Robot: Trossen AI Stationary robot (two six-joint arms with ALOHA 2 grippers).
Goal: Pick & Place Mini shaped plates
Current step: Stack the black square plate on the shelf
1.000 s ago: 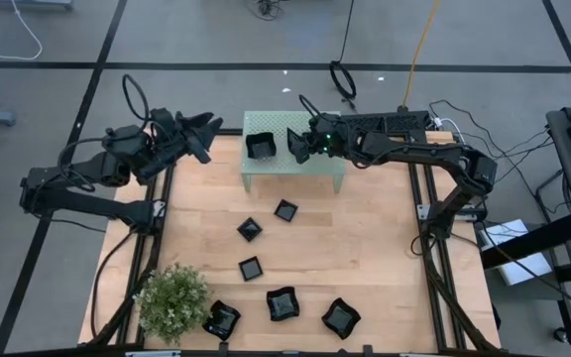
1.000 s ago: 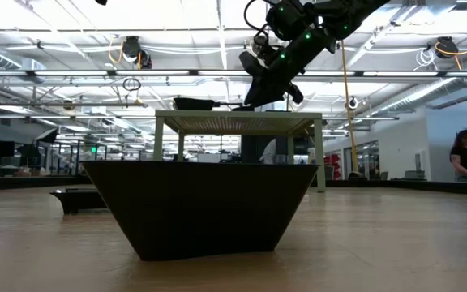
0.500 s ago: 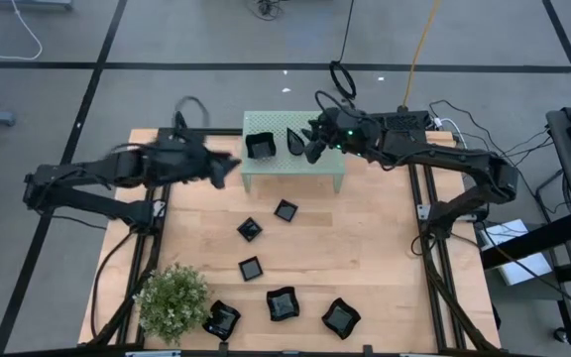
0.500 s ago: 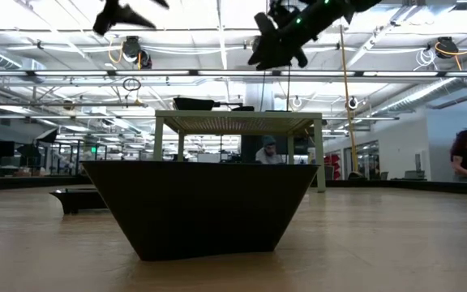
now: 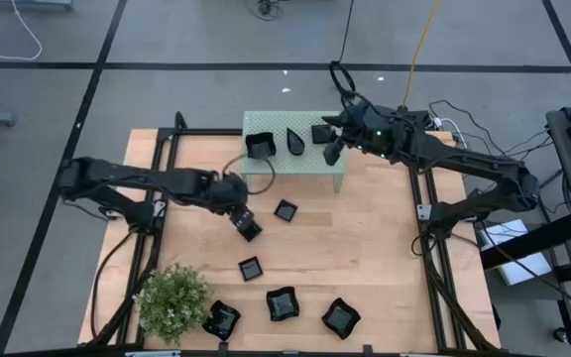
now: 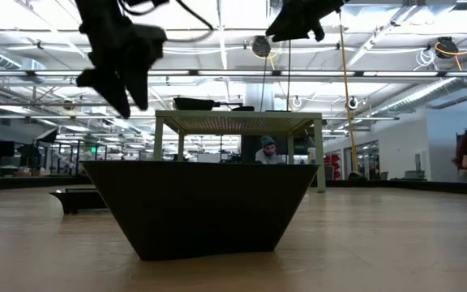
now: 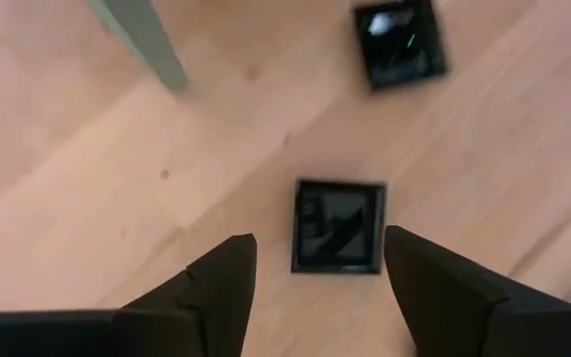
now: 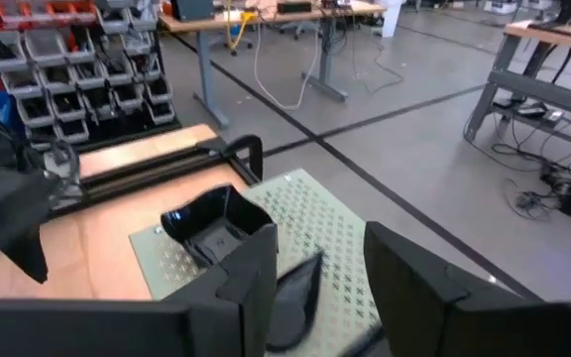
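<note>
The mini shaped plates are glossy black dishes. A wavy-edged one (image 5: pixel 260 146), a teardrop and a small square rest on the mint-green stand (image 5: pixel 310 171). Small squares (image 5: pixel 285 210) (image 5: pixel 251 268) and larger wavy ones (image 5: pixel 283 303) (image 5: pixel 340 317) lie on the wooden table. My left gripper (image 5: pixel 242 219) (image 7: pixel 320 283) points down, open, just above another small square plate (image 7: pixel 338 226), which shows between and ahead of its fingers without touching them. My right gripper (image 5: pixel 327 142) (image 8: pixel 315 283) hovers open and empty above the stand's right end, facing the three plates there (image 8: pixel 216 228).
A green bushy plant (image 5: pixel 173 297) stands at the table's near left, beside another wavy plate (image 5: pixel 221 319). In the low view a large dark plate (image 6: pixel 199 207) fills the foreground. A stand leg (image 7: pixel 147 40) is close to my left gripper. Bare wood lies toward the table's right.
My left gripper has swung from the far left toward the table's middle, sunk, and tipped from level to pointing down over a small square plate. My right gripper has let go of the teardrop plate on the stand, then risen and drawn back toward the table's right edge.
</note>
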